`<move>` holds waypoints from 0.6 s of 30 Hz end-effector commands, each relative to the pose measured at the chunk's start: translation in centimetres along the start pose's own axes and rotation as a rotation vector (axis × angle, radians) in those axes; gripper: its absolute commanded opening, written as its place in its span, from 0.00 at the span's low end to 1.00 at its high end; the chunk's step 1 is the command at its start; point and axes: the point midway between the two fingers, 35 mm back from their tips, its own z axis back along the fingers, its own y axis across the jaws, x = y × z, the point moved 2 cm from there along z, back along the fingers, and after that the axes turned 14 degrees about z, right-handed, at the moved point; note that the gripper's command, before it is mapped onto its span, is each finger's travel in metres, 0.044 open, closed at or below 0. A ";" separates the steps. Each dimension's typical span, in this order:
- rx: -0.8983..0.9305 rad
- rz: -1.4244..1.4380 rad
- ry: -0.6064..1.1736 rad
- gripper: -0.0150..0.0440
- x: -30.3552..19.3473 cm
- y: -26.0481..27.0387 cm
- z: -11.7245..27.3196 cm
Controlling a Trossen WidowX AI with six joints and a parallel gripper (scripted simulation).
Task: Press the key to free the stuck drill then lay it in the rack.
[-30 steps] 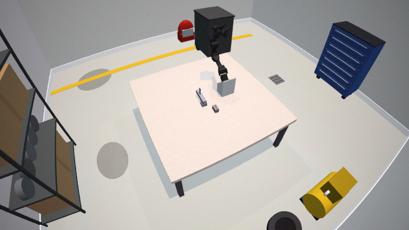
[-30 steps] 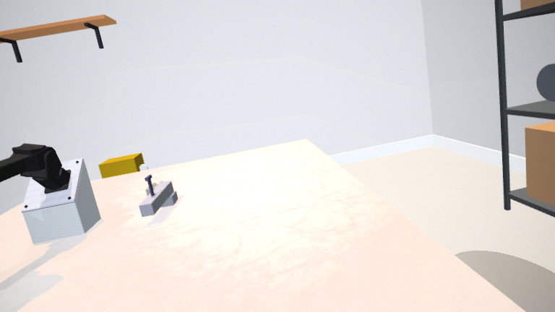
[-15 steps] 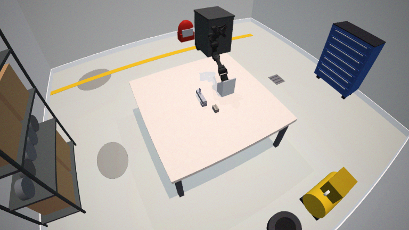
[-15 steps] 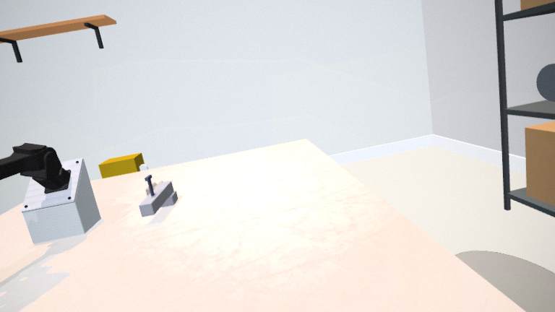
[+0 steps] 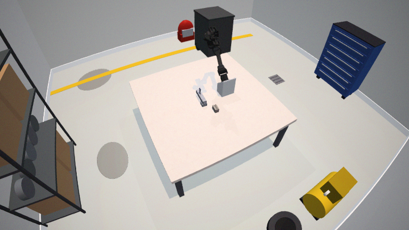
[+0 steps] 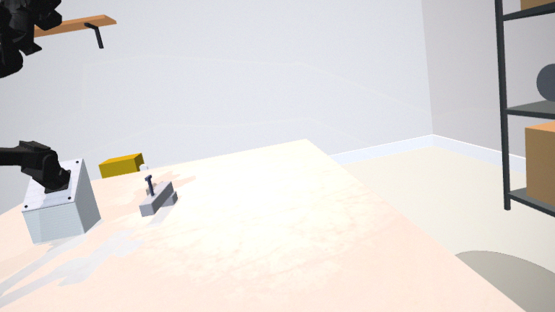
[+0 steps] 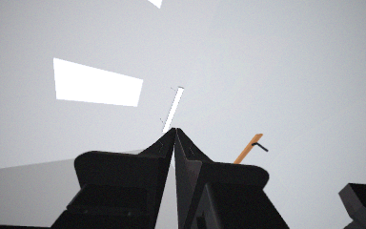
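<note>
A dark blue drill (image 5: 199, 90) (image 6: 150, 186) stands upright in a long grey block (image 5: 201, 98) (image 6: 158, 199) on the table. A lower grey piece at the block's far end may be the key; it is too small to tell. A small beige-grey piece (image 5: 215, 108), probably the rack, sits near the block and is mostly hidden behind it in the exterior view. My gripper (image 7: 175, 132) is shut with its fingertips together and nothing between them. It is raised high, away from the block, with walls and ceiling lights in its wrist view.
The arm's base stands on a light grey box (image 5: 226, 88) (image 6: 88, 202) beside the block. The table (image 5: 180, 142) (image 6: 286, 251) carries these things. A dark cabinet (image 5: 221, 33) stands behind the arm. A wooden wall shelf (image 6: 82, 23) (image 7: 249, 148) hangs beyond.
</note>
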 end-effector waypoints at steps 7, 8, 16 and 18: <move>-0.619 0.009 -0.249 0.25 5.9 -15.2 2.4; -0.683 0.012 -0.263 0.25 6.3 -16.5 3.1; -1.217 0.028 -0.291 0.25 7.7 -26.0 10.8; -1.352 0.029 -0.271 0.25 7.6 -27.8 13.1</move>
